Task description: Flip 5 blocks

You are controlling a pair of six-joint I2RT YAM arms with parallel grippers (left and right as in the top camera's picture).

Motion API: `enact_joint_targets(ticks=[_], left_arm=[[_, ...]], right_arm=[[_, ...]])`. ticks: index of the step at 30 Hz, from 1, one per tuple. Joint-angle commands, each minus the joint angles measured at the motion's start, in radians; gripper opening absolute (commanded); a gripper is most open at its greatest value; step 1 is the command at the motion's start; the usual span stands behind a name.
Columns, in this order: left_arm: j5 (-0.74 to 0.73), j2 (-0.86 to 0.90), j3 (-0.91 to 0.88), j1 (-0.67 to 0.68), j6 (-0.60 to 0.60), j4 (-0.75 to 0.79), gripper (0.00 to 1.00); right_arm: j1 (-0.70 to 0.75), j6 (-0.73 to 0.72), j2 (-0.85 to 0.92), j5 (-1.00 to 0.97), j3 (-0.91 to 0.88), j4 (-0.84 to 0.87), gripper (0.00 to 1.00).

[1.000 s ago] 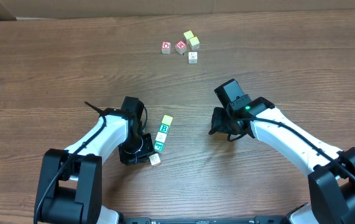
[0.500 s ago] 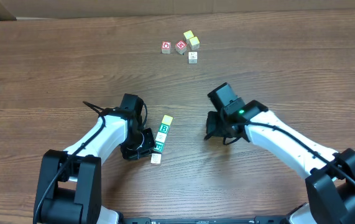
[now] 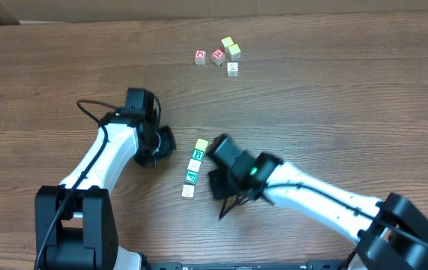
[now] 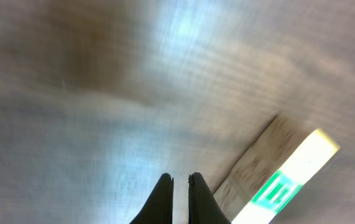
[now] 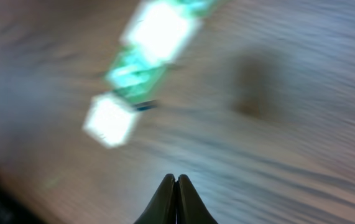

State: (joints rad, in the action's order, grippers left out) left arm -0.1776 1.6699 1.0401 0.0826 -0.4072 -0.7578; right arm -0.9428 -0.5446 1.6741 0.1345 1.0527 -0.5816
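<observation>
Several blocks lie in a slanted row mid-table: a yellow-topped block [image 3: 202, 143], a green "B" block [image 3: 197, 154], a plain block [image 3: 194, 165], a green-printed block [image 3: 191, 176] and a whitish block [image 3: 187, 191]. My left gripper [image 3: 169, 142] is shut and empty, a little to the left of the row's upper end. In the left wrist view its tips [image 4: 180, 181] hover over bare wood, with a green-printed block [image 4: 281, 188] at the lower right. My right gripper [image 3: 214, 182] sits just right of the row, shut on nothing. The right wrist view is blurred: its gripper [image 5: 176, 180] points at wood, with blocks [image 5: 133, 71] at the upper left.
A second cluster lies at the table's far side: two red-printed cubes [image 3: 201, 57] [image 3: 218, 55], two yellowish cubes [image 3: 228, 43] [image 3: 234, 52] and a white cube [image 3: 232, 68]. A cardboard wall [image 3: 199, 7] runs along the back edge.
My right arm swept left across the table to the row's right side and its jaws closed. My left arm pulled back up and left from the row's lower end. The row has not shifted.
</observation>
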Motion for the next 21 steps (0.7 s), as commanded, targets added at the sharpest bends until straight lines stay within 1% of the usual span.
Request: enact_joint_targets(ticks=[1, 3, 5, 8, 12, 14, 21], left_arm=[[0.055, -0.010, 0.030, -0.004, 0.037, 0.031, 0.04], [0.056, -0.010, 0.030, -0.004, 0.037, 0.039, 0.04], [0.055, -0.010, 0.030, -0.004, 0.037, 0.038, 0.04], [0.055, -0.009, 0.030, -0.004, 0.037, 0.039, 0.04], [0.055, -0.009, 0.030, -0.004, 0.037, 0.034, 0.04], [0.055, -0.009, 0.030, -0.004, 0.037, 0.033, 0.04], [0.058, -0.009, 0.029, -0.004, 0.037, 0.043, 0.04]], right_arm=[[-0.096, 0.056, 0.006, -0.002, -0.006, 0.057, 0.04], [-0.163, 0.115, 0.006, -0.058, -0.006, 0.095, 0.04], [-0.213, 0.162, 0.015, -0.165, -0.006, 0.111, 0.04], [-0.263, 0.227, 0.056, -0.259, -0.006, 0.155, 0.04], [-0.297, 0.269, 0.129, -0.250, -0.006, 0.221, 0.04], [-0.302, 0.292, 0.139, -0.250, -0.006, 0.240, 0.04], [-0.299, 0.291, 0.173, -0.250, -0.006, 0.271, 0.04]])
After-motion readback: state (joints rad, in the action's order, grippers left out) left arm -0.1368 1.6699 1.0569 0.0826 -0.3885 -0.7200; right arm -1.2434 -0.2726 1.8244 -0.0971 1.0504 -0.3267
